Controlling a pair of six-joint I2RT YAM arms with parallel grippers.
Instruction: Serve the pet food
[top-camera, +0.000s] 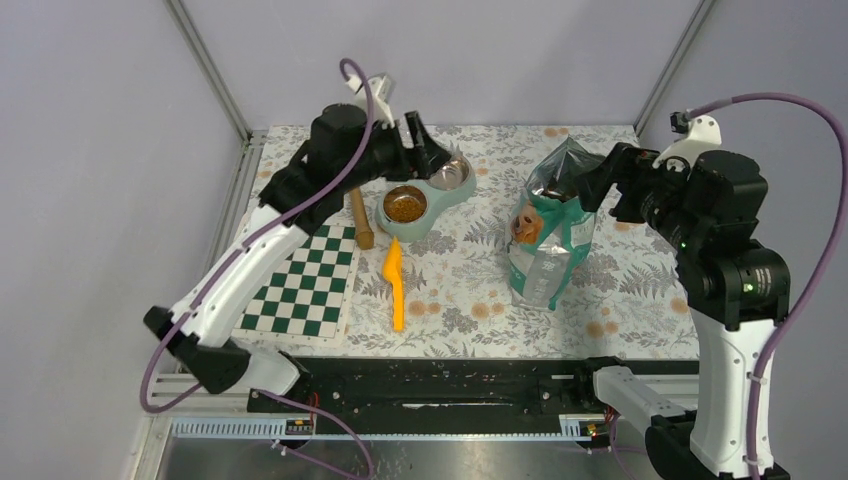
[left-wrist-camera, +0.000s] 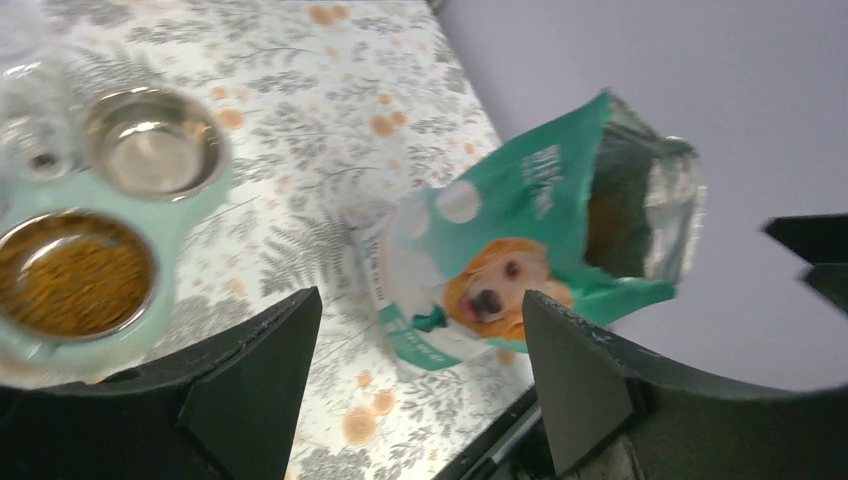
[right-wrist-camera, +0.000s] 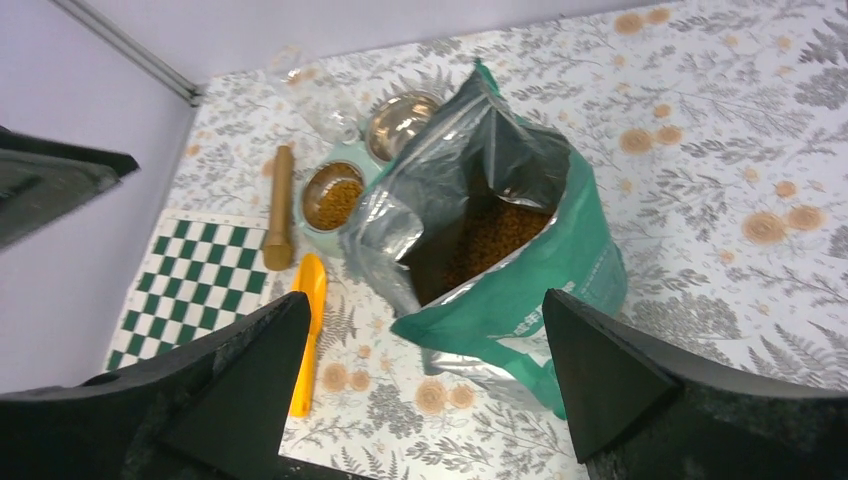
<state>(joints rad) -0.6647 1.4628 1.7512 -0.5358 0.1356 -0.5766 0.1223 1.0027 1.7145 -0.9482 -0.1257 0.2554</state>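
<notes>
Orange scoop (top-camera: 397, 285) lies loose nr front, long axis near-to-far, tip just short of teal bowl (top-camera: 440, 208). Pet food (top-camera: 405, 204) fills bowl's near cup; more in bag (top-camera: 550, 250) to the rt. L gripper (left-wrist-camera: 420, 298), jaws apart & empty, hangs above bowl's far end, so L arm is nearer the bowl. R gripper (right-wrist-camera: 425, 298), jaws wide, empty, sits over bag mouth.

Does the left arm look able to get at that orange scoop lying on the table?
Probably yes. The left gripper hangs open above the feeding bowls, and the orange scoop lies just nearer the arm's base on the tablecloth, with nothing covering it.
</notes>
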